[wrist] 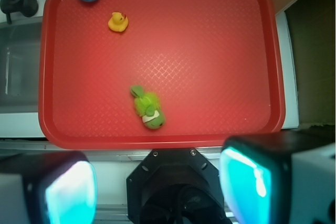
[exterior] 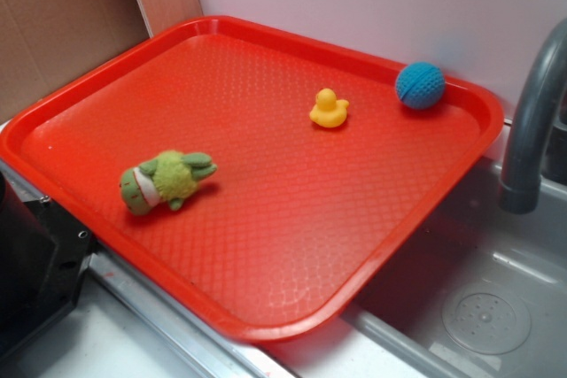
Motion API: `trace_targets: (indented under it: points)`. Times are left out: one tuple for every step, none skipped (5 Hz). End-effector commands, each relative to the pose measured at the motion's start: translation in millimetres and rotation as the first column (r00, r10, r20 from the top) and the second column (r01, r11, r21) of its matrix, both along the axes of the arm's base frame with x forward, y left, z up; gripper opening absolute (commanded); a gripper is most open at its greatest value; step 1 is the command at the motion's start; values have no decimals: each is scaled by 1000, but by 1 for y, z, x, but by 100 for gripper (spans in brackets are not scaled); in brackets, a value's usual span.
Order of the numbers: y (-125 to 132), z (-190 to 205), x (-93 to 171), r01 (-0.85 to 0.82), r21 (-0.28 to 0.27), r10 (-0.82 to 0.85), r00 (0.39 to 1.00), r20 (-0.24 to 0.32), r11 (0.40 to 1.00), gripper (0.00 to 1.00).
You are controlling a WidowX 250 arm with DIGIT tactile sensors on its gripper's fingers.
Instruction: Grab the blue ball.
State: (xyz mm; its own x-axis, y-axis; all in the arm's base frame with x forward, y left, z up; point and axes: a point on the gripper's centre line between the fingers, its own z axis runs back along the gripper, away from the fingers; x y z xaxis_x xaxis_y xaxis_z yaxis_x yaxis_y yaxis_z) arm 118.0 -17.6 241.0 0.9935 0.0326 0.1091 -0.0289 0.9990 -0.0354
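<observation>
Resting in a far corner of the red tray (exterior: 80, 104), against its rim: blue ball (exterior: 420, 85), knitted, teal. Yellow duck (exterior: 329, 109) near it, apart. Green plush toy (exterior: 166, 180) lying on its side, well apart from both. Gripper (wrist: 157, 182): wide open, empty, fingers (wrist: 251, 182) outside the tray's near edge. Grey faucet (exterior: 532, 121) beside tray.
</observation>
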Motion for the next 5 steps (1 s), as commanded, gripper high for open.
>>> trace_targets:
  points:
    - [0, 0, 0, 0, 0, 0, 1000, 0, 1000, 100]
    - [9, -50, 50, -82, 128, 84, 996, -13, 988, 100]
    - [-18, -62, 107, 37, 57, -45, 988, 149, 998, 100]
    - [-22, -63, 143, 66, 16, -68, 982, 174, 998, 100]
    - [-22, -63, 143, 66, 16, -68, 982, 174, 998, 100]
